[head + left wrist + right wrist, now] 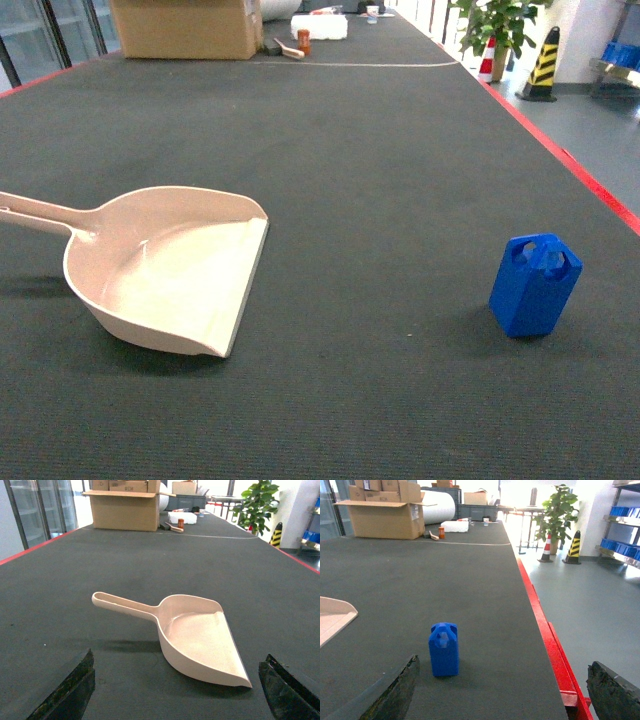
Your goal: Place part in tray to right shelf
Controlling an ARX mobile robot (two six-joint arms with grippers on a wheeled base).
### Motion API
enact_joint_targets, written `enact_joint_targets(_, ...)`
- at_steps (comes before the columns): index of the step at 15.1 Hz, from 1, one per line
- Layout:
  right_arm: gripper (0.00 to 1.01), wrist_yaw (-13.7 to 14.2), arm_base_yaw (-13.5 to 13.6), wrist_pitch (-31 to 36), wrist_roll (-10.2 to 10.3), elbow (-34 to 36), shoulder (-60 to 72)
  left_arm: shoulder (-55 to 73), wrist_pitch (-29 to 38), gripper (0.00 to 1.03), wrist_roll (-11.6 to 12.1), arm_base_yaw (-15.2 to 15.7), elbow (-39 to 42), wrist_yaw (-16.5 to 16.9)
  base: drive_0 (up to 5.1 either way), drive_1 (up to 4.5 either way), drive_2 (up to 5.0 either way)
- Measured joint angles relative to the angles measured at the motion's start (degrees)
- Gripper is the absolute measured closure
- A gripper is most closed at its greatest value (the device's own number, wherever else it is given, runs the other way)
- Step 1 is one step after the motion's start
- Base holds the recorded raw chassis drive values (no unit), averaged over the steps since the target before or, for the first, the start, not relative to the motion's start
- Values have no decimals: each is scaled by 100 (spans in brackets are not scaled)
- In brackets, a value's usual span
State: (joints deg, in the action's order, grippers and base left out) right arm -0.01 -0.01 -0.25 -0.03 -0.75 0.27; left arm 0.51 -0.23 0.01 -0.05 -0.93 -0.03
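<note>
From the head view, nearest me is the tray [170,275], lying on the dark mat [380,150] at my left, its flat lip facing the part [534,285], which stands upright well apart on the right. Neither gripper shows here. The part sits fairly near the mat's red edge [560,150]; I judge a clumsy nudge could tip it or send it toward that side.

On the left wrist view, the left gripper [175,690] has its fingers spread wide, holding nothing, with the tray [195,635] lying between and just ahead. Its long handle [125,605] points away left; grabbing the bowl instead might tilt the scoop.

On the right wrist view, the right gripper [502,692] is likewise spread and empty, the part [444,650] ahead, left of centre. Closing off-centre could topple it. The shelf with blue crates [620,547] stands far right.
</note>
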Motion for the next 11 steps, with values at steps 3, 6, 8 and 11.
enact_joint_targets(3,3,-2,0,0,0,0,0,0,0,5,0,0,0,0,0,0,0)
enact_joint_targets(6,3,0,0,-2,0,0,0,0,0,5,0,0,0,0,0,0,0)
enact_joint_targets(8,3,0,0,0,0,0,0,0,0,5,0,0,0,0,0,0,0)
enact_joint_targets(11,3,0,0,0,0,0,0,0,0,5,0,0,0,0,0,0,0)
